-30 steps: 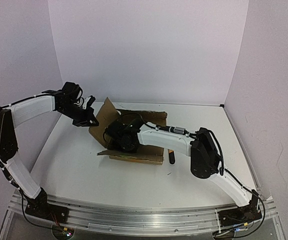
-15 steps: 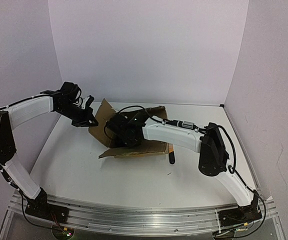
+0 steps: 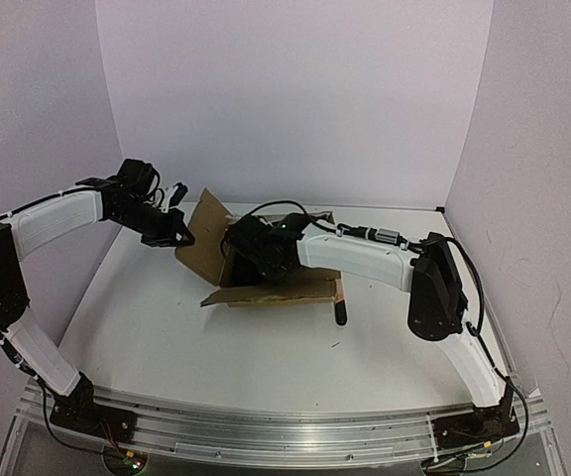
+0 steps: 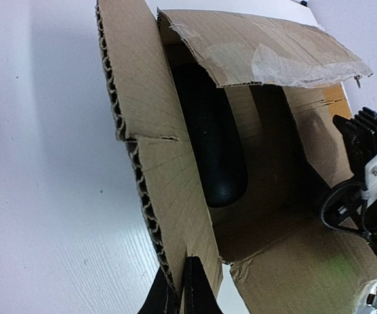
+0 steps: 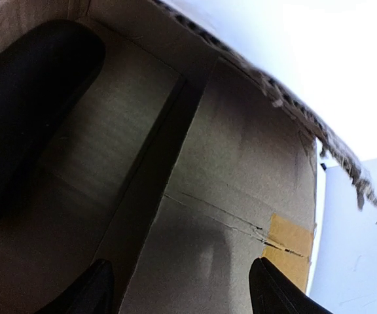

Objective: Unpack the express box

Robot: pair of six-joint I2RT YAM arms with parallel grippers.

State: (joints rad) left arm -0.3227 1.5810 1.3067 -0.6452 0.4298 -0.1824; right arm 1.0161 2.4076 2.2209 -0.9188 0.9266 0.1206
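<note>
The express box [image 3: 284, 288], a flat brown carton, lies mid-table with its flaps [image 3: 204, 230] raised. My left gripper [image 3: 179, 236] is shut on the edge of the left flap [image 4: 146, 111], its black tips [image 4: 179, 284] pinching the corrugated board. Inside the box lies a black oval object [image 4: 216, 150], which shows again at the upper left of the right wrist view [image 5: 25, 104]. My right gripper [image 3: 253, 250] reaches down into the box, jaws open [image 5: 182, 278], nothing between them, well above the cardboard floor [image 5: 228, 196]. Orange tape [image 5: 290, 239] marks a seam.
A slim dark tool [image 3: 340, 310] lies on the white table [image 3: 167, 337] just right of the box's near corner. Lilac walls [image 3: 295, 89] close in the back and both sides. The right arm's black cabling [image 4: 345, 203] hangs over the box's right side.
My right arm has risen and shifted slightly back and right, and its jaws have narrowed somewhat. The box has shifted slightly away. My left gripper keeps its hold on the flap.
</note>
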